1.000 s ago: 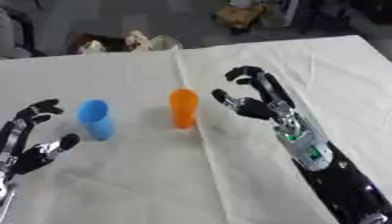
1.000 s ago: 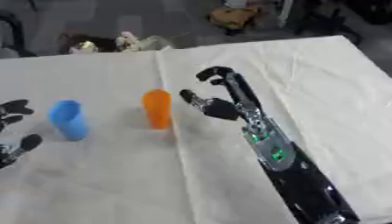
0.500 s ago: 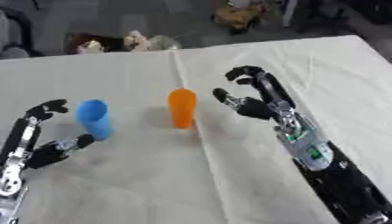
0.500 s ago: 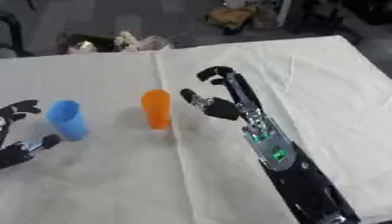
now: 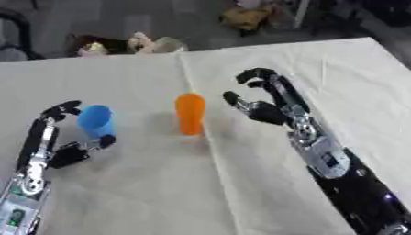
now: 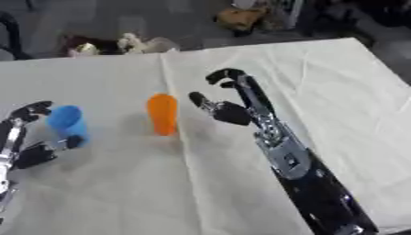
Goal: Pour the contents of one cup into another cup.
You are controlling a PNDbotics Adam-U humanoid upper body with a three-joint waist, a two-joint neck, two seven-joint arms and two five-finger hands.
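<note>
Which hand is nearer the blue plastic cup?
Left. The left hand brackets the blue plastic cup, fingers open around it without visible contact; the right hand sits to the right of the orange cup.

You can't see inside the blue cup (image 5: pixel 97 120) or the orange cup (image 5: pixel 190 113), so their contents stay unknown, and the blur hides whether your left hand (image 5: pixel 50 140) actually touches the blue cup between its fingers and thumb. Your left forearm runs off the lower left corner, more so in the right eye view, and your right arm (image 6: pixel 309 181) is cut by the bottom edge. The clutter (image 5: pixel 112 44) past the table's far edge is too blurred to name.
</note>
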